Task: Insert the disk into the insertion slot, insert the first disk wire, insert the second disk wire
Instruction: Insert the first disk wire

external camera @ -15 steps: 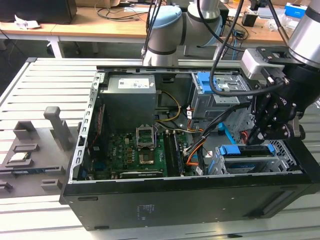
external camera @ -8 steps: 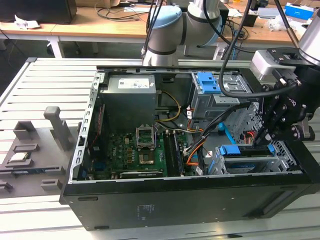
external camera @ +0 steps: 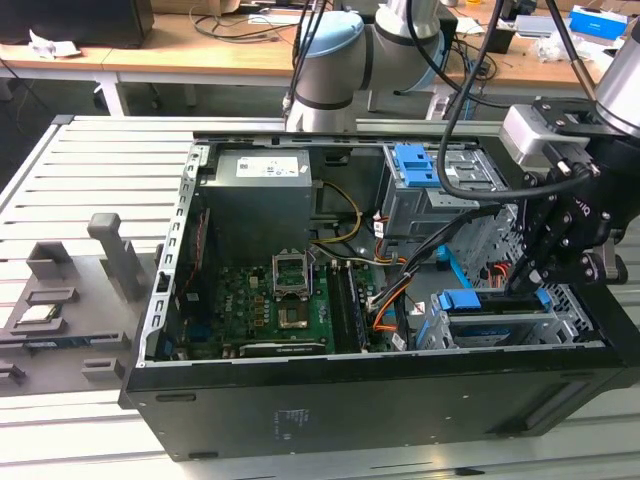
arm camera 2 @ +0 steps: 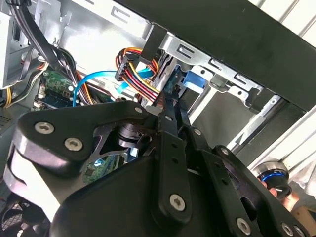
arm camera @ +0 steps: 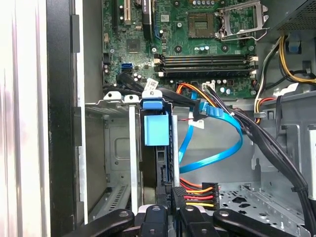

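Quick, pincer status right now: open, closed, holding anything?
Pincer: closed on the first disk wire, gripping its black plug.

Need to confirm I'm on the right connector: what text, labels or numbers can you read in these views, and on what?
No text reads clearly.
Label on the power supply: print too small to read.
White tag on a black cable: blurred.
White marking on the plug of the first disk wire: too small to read.
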`<move>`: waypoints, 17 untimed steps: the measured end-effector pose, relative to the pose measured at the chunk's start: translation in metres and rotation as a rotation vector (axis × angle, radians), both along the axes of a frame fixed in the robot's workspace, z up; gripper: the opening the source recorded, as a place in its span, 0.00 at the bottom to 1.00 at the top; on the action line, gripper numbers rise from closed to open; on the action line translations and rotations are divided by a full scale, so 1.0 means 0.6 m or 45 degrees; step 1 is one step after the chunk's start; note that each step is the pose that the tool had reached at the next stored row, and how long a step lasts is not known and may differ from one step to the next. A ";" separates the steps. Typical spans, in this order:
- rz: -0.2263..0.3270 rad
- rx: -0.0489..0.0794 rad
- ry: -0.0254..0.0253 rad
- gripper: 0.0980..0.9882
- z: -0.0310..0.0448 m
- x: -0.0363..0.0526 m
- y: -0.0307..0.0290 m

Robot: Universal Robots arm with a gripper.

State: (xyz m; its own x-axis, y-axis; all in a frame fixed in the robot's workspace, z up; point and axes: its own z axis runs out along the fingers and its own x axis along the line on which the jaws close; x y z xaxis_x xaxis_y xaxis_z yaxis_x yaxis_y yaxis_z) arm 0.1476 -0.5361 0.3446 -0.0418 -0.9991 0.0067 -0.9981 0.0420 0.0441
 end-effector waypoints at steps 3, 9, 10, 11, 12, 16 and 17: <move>0.000 0.000 0.0000 0.07 -0.001 0.001 -0.0002; 0.000 0.000 -0.0001 0.07 -0.010 0.002 -0.0010; 0.000 0.000 -0.0001 0.07 -0.010 0.002 -0.0011; 0.000 -0.001 0.0000 0.07 -0.010 0.003 -0.0012; 0.000 0.000 0.0000 0.07 -0.011 0.003 -0.0013; 0.000 -0.001 0.0000 0.07 -0.013 0.003 -0.0013; 0.000 -0.001 0.0000 0.07 -0.013 0.003 -0.0013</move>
